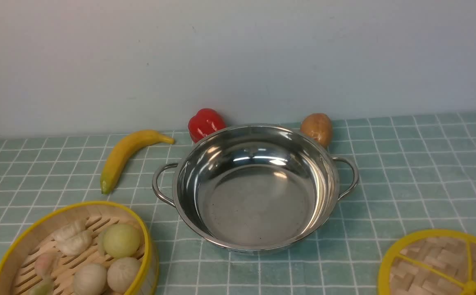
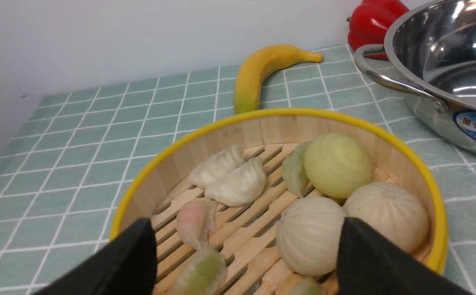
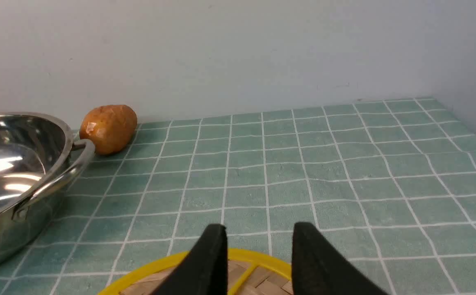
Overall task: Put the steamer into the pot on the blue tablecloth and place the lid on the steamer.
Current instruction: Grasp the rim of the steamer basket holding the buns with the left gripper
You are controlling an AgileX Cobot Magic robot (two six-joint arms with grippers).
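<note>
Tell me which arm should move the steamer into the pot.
Left, most likely. The steamer sits left of the pot, and the left tool is open over it. The right tool is by the lid.

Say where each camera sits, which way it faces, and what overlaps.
Front: between the arms, facing forward over the pot; no robot parts.
Left wrist: on the left arm, facing the steamer; left gripper shows.
Right wrist: on the right arm, facing the cloth past the lid; right gripper shows.
Both wrist views share the pot.
</note>
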